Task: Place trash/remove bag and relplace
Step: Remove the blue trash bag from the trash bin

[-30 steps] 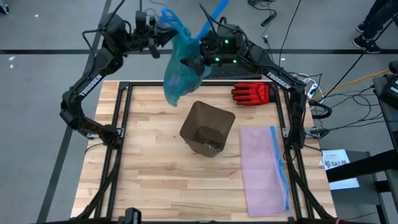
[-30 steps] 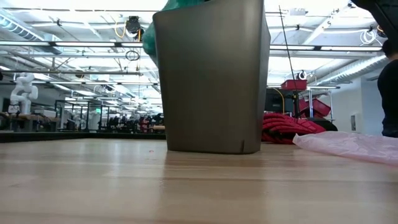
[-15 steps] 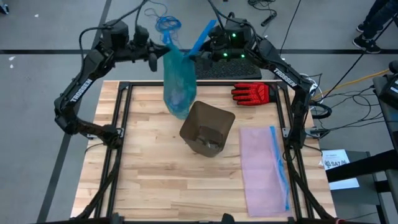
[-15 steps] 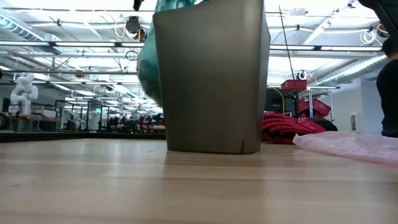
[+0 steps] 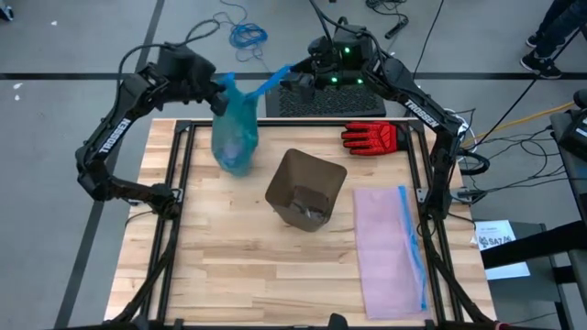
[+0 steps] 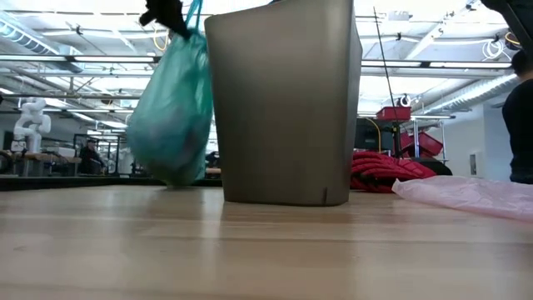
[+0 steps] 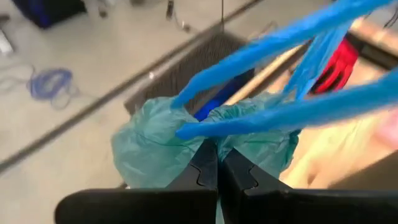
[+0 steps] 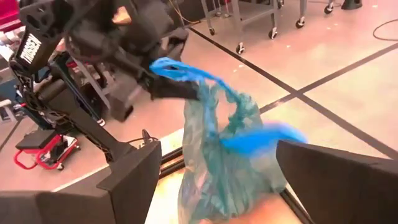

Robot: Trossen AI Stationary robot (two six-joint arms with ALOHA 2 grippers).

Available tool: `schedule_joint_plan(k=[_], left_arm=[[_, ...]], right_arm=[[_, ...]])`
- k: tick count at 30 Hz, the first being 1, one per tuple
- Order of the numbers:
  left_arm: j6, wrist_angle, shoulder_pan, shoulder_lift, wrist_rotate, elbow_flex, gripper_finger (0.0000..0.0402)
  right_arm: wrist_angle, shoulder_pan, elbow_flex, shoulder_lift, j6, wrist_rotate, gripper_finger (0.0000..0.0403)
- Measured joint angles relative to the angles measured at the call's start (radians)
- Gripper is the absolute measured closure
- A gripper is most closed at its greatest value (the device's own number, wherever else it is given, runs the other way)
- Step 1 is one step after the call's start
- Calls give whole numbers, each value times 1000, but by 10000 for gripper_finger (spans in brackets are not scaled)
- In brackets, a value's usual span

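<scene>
Teal-green translucent plastic, the bag (image 5: 234,137) hangs full and bunched at its neck from the left end effector (image 5: 223,94), whose fingers are pinched closed on the gathered top, with the blue tie handles (image 7: 292,74) trailing past them. The bag hangs over the far left part of the table (image 5: 229,266), beside the bin and apart from it; in the low view its bottom looks at or just above the wood, and contact cannot be confirmed. The trash (image 5: 240,145) shows only as dim lumps through the plastic.

The right end effector (image 5: 295,81) hovers beyond the far edge of the table, its fingers spread wide and holding nothing; one blue handle stretches toward it.

The brown bin (image 5: 305,188) stands upright near the table's middle with no liner in it. A few small scraps (image 5: 315,214) lie at its bottom. The pale pink replacement bag (image 5: 390,243), with a blue strip, lies flat on the right side of the table, untouched.

By this view, the trash is mostly bagged and the old bag is out of the bin. Setting it aside and fitting the pink bag are left to do.

A red glove (image 5: 371,137) lies at the far right of the light wooden table. Grey floor, cables and a bright workshop ceiling lie beyond.
</scene>
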Motion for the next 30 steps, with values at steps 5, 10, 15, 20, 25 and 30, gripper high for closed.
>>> schedule_joint_plan(k=[5,10,15,20,25,30], left_arm=[[-10,6,-2,2,-55,-115,402],[-70,3,11,-3,-95,-246,402],[-90,-30,36,-49,-173,-295,402],[-111,-71,48,-105,-265,-293,402],[-116,-91,72,-146,-288,-293,402],[-106,-99,92,-136,-291,-303,401]], right_arm=[[-1,0,0,-3,-5,0,92],[-11,0,0,-25,-1,1,92],[-16,0,0,-39,2,1,92],[-17,0,0,-40,5,1,92],[-16,0,0,-40,5,1,92],[-15,0,0,-40,3,1,92]])
